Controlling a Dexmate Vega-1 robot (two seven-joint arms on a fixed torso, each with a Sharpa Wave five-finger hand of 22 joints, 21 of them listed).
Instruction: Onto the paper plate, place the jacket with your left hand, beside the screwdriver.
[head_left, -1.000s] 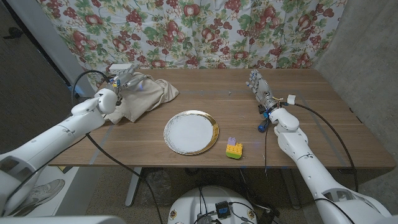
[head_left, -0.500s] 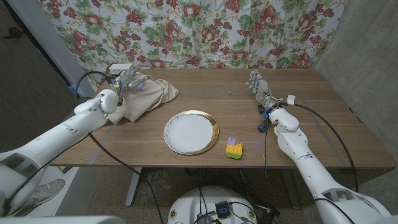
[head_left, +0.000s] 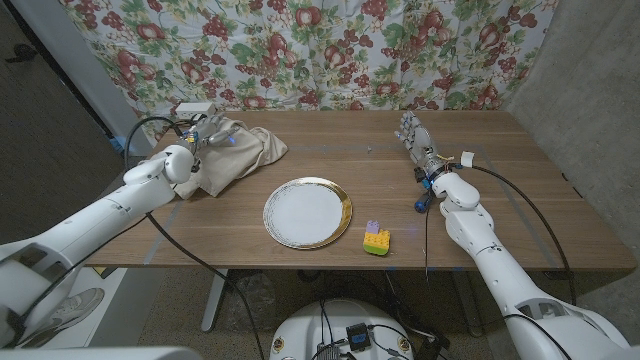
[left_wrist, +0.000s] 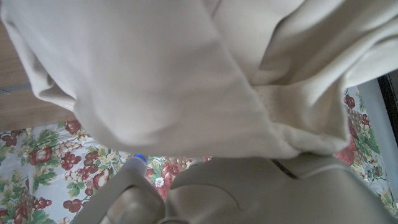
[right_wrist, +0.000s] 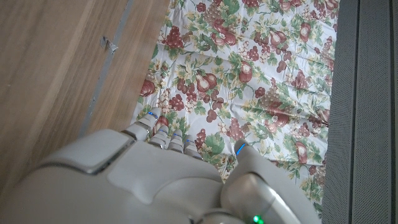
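Reaching in from the near left corner, the left arm stretches to the far left of the table (head_left: 500, 200), where the left robot hand (head_left: 203, 131) sits at the far edge of the beige jacket (head_left: 235, 155). Its fingers lie against the bunched cloth there, and the left wrist view shows folds of the jacket (left_wrist: 186, 81) pressed close above the hand's back, but whether the fingers actually clamp the fabric cannot be told. The jacket lies heaped on the table at the far left, apart from the paper plate (head_left: 307, 212). The plate, white with a gold rim, sits near the middle of the table with nothing on it. The right robot hand (head_left: 415, 135) stands on the far right side, fingers apart and pointing away, holding nothing; its wrist view shows the fingers (right_wrist: 163, 135) reaching toward the flowered curtain (right_wrist: 249, 74). A small blue-handled tool (head_left: 423, 203) lies just beside the right forearm. A toy block (head_left: 376, 239) in purple, yellow and green stands near the plate's right edge.
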